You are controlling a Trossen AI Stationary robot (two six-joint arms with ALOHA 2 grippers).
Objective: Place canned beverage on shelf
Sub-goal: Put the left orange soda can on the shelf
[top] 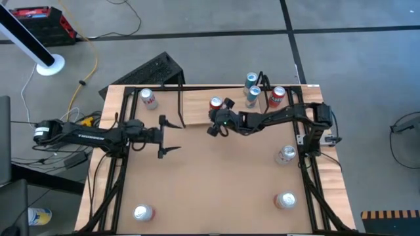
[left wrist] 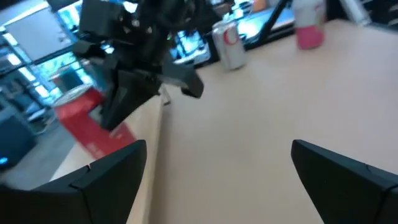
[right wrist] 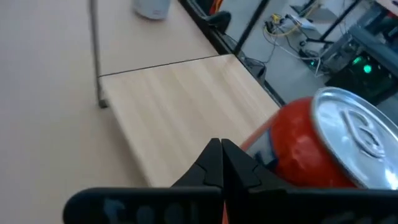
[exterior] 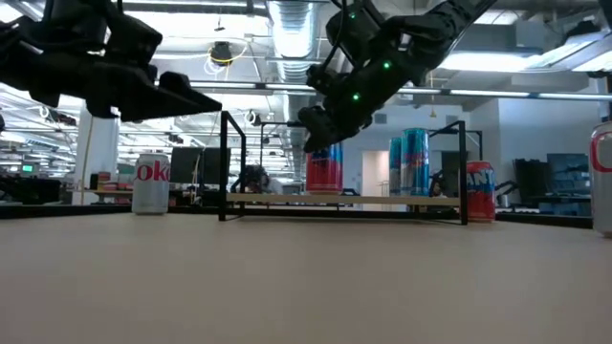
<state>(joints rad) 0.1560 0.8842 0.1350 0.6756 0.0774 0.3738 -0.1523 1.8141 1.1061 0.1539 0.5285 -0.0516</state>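
The right gripper (right wrist: 221,163) is pinched fully closed on nothing, raised just beside the red aluminium drink can (right wrist: 323,146) that's parked upright on the light-wood plank shelf (right wrist: 186,99). The left gripper (top: 172,134) is spread wide, well apart.

shelf (right wrist: 186,102): pale wood, smooth, matt, fine grain | uprights (right wrist: 94,50): thin dark metal rod | red can (right wrist: 323,146): glossy painted metal, brushed silver lid | tabletop (top: 216,183): brown, matt, smooth
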